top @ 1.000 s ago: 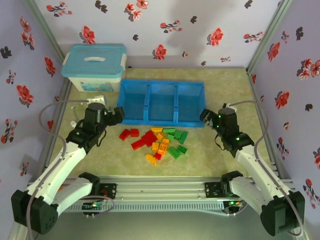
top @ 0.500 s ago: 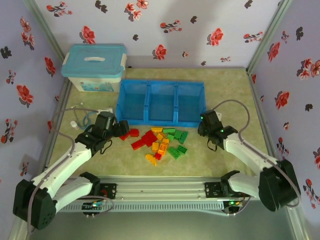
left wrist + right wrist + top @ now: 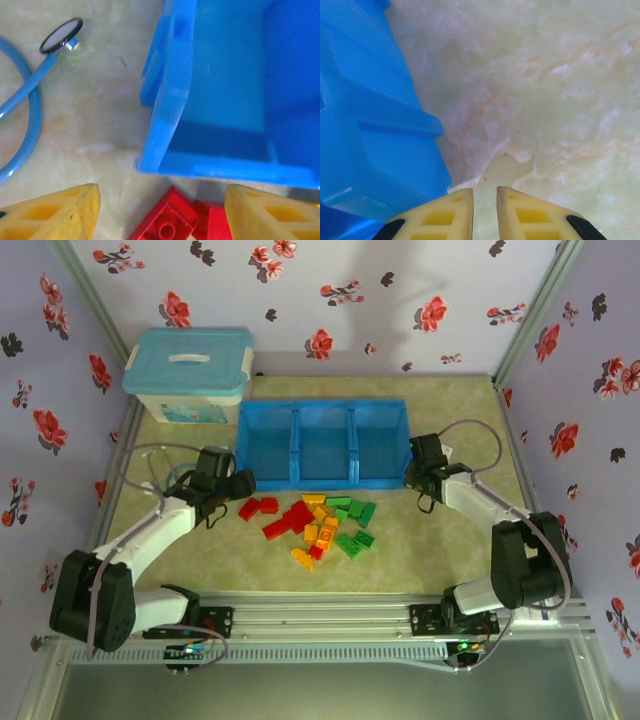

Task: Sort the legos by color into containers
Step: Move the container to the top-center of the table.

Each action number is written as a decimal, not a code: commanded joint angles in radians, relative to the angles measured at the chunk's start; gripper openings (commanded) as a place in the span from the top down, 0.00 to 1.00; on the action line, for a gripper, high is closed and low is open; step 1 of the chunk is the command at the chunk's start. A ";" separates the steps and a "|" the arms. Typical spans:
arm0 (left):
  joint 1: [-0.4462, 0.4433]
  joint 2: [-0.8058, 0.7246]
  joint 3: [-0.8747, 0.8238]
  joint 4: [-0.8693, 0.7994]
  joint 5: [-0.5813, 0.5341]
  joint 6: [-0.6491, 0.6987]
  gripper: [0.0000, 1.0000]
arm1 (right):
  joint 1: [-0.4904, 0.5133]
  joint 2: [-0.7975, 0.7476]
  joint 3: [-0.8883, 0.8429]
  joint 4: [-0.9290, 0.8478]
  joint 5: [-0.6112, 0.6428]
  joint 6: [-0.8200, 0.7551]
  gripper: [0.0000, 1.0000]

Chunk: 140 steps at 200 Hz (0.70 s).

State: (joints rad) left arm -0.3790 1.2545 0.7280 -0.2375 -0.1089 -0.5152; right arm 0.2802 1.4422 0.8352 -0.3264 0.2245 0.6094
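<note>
Here, 2 red legos (image 3: 170, 226) sit on the table below the left fingers (image 3: 55, 212).

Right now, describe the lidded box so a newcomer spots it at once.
Find the bright blue tray at the far side of the table. Left of it, in the far-left corner, stands the box. It alone has a lid, pale blue with a white handle; the tray is open.

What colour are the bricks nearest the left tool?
The bricks are red; clearest in the left wrist view.
</note>
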 commanded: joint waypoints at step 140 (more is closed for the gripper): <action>0.063 0.278 0.199 0.076 0.052 0.080 0.46 | -0.004 -0.292 -0.103 -0.014 0.000 0.015 0.75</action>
State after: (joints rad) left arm -0.3195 1.4822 0.8581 -0.1791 -0.0666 -0.4660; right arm 0.2710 1.1934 0.7563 -0.3122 0.1883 0.6136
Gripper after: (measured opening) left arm 0.563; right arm 0.248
